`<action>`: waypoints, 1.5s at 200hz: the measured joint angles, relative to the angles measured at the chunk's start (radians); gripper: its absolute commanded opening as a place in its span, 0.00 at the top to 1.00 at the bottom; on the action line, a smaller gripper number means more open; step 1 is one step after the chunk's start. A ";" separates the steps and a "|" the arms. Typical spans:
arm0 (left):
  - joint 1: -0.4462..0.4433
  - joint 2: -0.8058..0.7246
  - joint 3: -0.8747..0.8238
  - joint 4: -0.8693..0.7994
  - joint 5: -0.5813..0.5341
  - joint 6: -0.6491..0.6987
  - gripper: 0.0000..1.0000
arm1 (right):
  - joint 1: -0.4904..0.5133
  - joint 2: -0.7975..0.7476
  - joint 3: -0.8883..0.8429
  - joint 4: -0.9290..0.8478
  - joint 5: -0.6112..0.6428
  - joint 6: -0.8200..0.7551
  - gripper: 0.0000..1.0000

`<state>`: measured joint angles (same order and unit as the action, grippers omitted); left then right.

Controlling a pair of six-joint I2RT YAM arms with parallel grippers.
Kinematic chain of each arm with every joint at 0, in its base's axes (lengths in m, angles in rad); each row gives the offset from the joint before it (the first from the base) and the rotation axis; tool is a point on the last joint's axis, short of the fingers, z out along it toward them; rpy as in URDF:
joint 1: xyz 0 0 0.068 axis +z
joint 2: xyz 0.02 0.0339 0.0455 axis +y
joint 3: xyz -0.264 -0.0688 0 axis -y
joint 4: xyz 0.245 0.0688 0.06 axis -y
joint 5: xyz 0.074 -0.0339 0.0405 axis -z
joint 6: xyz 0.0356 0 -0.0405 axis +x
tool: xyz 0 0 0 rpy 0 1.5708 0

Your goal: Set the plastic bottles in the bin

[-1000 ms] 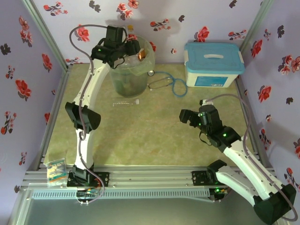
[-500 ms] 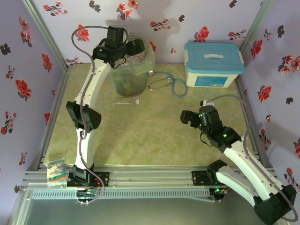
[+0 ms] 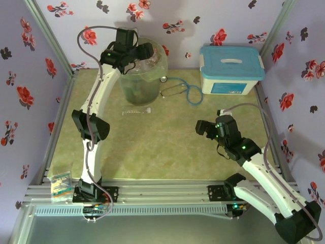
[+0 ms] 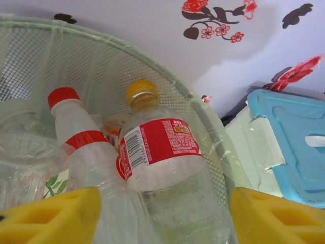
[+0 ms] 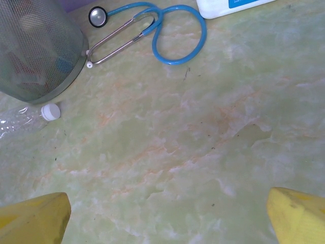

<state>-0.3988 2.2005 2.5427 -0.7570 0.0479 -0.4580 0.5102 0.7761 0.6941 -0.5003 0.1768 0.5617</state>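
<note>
The bin stands at the back left, a tall grey-green mesh basket. My left gripper hangs over its mouth, open. In the left wrist view its yellow fingertips stand wide apart around a clear bottle with red label and yellow cap that lies inside the bin among other bottles, one with a red cap. One clear bottle with a white cap lies on the table in front of the bin, also seen from the right wrist as a white-capped bottle. My right gripper hovers open over bare table.
A stethoscope with blue tubing lies right of the bin, also in the right wrist view. A white box with a light-blue lid stands at the back right. A small packet rests at the near left rail.
An amber bottle seen at the left gripper over the bin one second ago has dropped in. The left gripper shifted slightly. The right arm has not moved.
</note>
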 measured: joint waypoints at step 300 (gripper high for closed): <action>0.211 -1.107 -1.608 0.549 -0.047 -0.341 0.08 | 0.000 0.111 -0.027 0.029 0.000 -0.010 0.01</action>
<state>-0.1883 1.0939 0.9348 -0.2085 0.0006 -0.7990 0.5102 0.8867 0.6674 -0.4709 0.1764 0.5522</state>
